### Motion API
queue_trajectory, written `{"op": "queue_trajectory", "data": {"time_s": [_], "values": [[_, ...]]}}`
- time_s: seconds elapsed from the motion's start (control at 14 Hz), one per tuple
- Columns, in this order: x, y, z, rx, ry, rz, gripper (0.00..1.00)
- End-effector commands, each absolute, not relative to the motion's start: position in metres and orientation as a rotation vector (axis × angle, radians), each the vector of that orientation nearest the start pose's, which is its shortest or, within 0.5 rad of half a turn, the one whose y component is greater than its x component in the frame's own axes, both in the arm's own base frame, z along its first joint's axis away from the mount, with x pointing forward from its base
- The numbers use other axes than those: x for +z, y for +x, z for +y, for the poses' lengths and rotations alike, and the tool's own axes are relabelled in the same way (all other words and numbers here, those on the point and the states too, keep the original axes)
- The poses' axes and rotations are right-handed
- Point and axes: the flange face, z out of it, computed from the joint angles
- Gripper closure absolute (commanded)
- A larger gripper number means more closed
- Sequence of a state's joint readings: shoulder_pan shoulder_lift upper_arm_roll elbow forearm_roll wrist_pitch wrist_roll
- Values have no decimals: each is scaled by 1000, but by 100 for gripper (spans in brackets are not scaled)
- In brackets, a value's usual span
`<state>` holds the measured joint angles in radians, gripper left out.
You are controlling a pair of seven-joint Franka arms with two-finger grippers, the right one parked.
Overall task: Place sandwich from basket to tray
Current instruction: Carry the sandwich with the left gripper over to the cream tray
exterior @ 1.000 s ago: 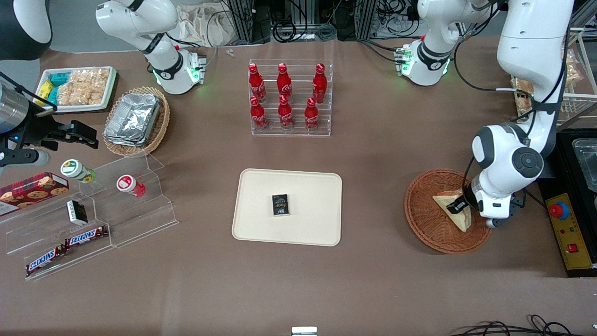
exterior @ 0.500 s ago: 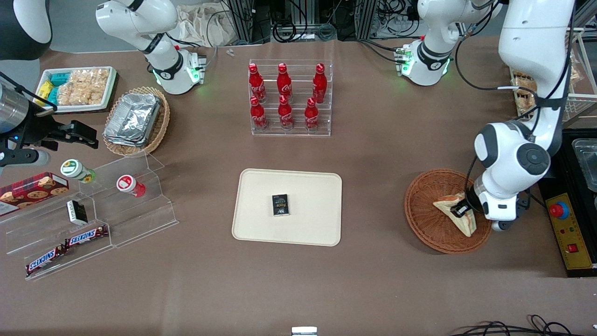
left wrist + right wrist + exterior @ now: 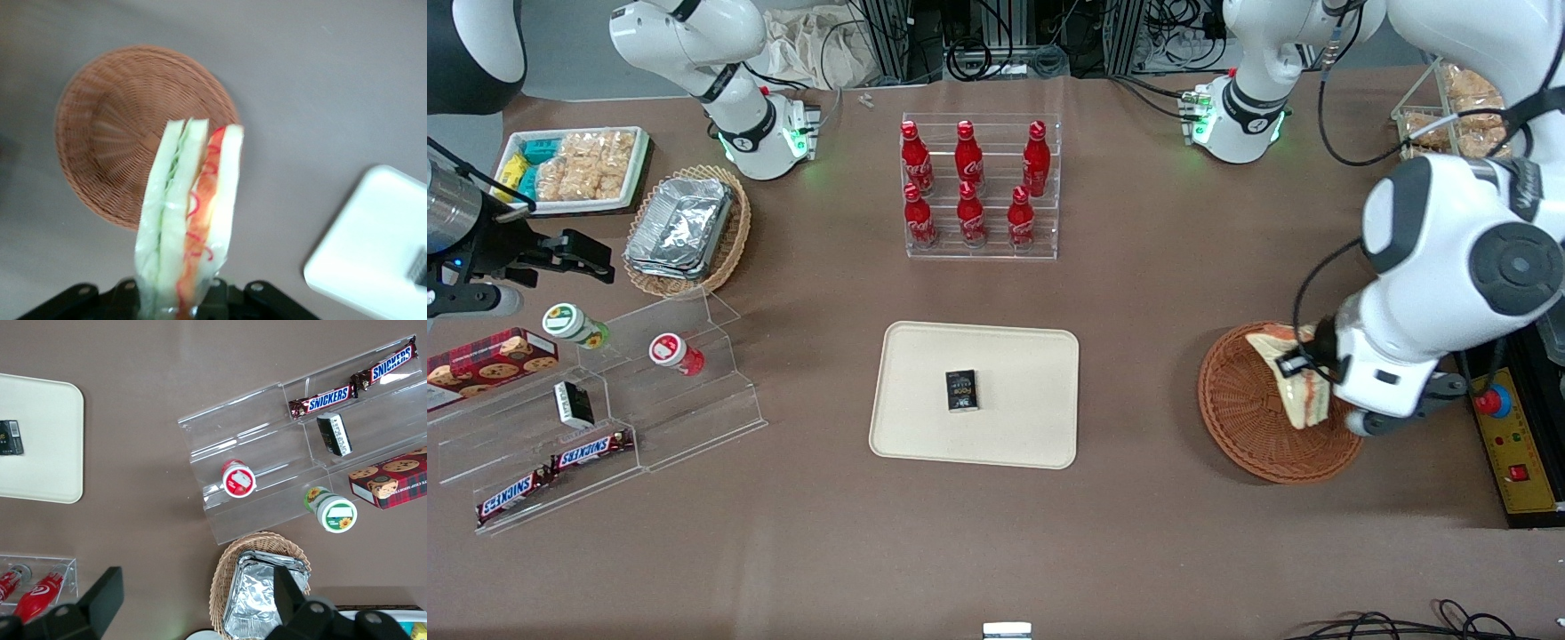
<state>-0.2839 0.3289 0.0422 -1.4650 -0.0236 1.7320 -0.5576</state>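
Observation:
My gripper [image 3: 1303, 369] is shut on the sandwich [image 3: 1294, 378], a white bread wedge with red-orange and green filling, and holds it lifted above the reddish-brown wicker basket [image 3: 1245, 418]. In the left wrist view the sandwich [image 3: 190, 213] hangs between the fingers, well above the empty basket [image 3: 113, 133]. The cream tray [image 3: 925, 427] lies on the table toward the parked arm's end from the basket, with a small black box [image 3: 961, 390] on it. A corner of the tray [image 3: 373, 260] shows in the wrist view.
An acrylic rack of red cola bottles [image 3: 978, 191] stands farther from the front camera than the tray. A control box with a red button [image 3: 1516, 436] lies beside the basket at the working arm's end. Acrylic snack shelves [image 3: 605, 400] and a paler foil-tray basket [image 3: 685, 229] lie toward the parked arm's end.
My gripper has risen with the sandwich, lifting it out of the basket; the arm now looms larger and higher over the basket.

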Motion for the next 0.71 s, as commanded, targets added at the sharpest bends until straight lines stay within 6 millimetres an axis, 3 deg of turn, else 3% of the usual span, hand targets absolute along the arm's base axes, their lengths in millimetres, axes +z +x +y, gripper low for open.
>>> {"op": "queue_trajectory", "data": {"time_s": [0.0, 0.21, 0.36, 0.64], "values": [[459, 623, -265, 128, -3081, -237, 100], [395, 618, -356, 105, -3095, -37, 100], [335, 610, -408, 65, -3117, 35, 100], [246, 602, -447, -23, -3149, 89, 100]]}}
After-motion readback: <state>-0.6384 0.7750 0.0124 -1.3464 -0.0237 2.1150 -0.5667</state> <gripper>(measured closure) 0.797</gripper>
